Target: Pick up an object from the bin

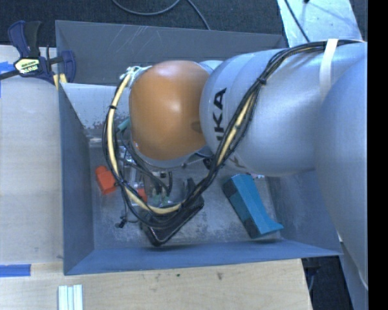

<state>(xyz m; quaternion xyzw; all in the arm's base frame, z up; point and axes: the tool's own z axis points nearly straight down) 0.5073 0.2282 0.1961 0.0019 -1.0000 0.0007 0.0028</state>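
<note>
Wrist under its orange cover hangs low over the bin floor, left of centre. The jaws are hidden beneath cover and cables, so I cannot tell whether they are apart or together. Nearest candidate is a small orange piece, at 9 o'clock from the wrist hardware, just beside the cable loop (too small to read its long axis). A blue block lies at 4 o'clock, farther off, long axis running 11 to 5. I judge the orange piece needs the shorter shift, toward 9.
</note>
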